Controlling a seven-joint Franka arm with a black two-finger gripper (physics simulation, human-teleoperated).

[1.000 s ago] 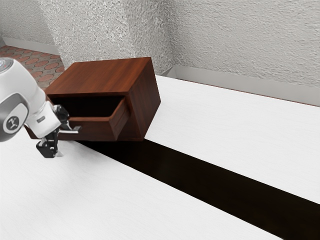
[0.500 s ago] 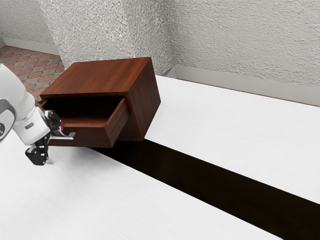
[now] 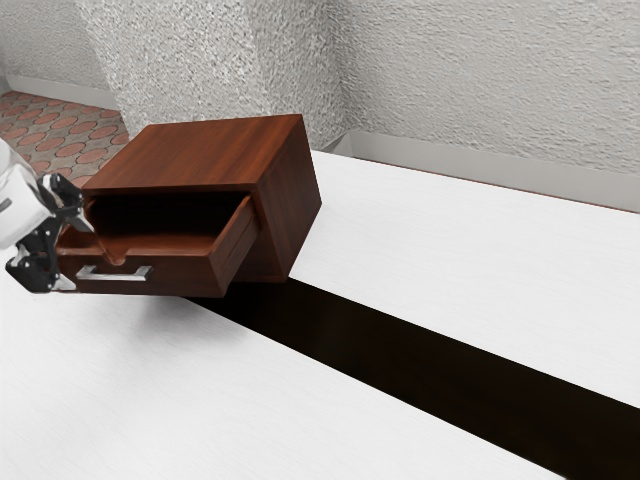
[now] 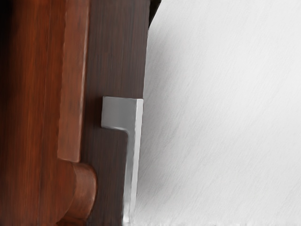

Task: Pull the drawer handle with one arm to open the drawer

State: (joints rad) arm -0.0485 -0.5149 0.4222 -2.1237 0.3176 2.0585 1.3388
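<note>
The drawer (image 3: 160, 255) stands well out of the dark wooden cabinet (image 3: 215, 150), with its hollow inside open to view, so I judge the pull to be over. The claw (image 3: 38, 275) hangs low at the near end of the drawer front. The silver handle (image 3: 115, 271) lies just beside the claw and runs away from it along the front panel. The exterior view shows that the claw is neither clenched on the bar nor hooked behind it, but released. In the wrist view the handle (image 4: 133, 155) appears as a thin bar standing off the drawer front (image 4: 113, 56) on a square bracket, with the white worktop (image 4: 225, 117) beyond it. To go well, such a pull should run straight along the drawer's slide, directly away from the cabinet, with no lift or sideways drift. A skewed pull would likely bind the drawer in its opening or turn the whole cabinet on the worktop. Because the claw sits near the bar's end rather than its middle, it could slip off. A slow, even draw is wise in such a pull, stopping before the drawer comes out of the carcass.
</note>
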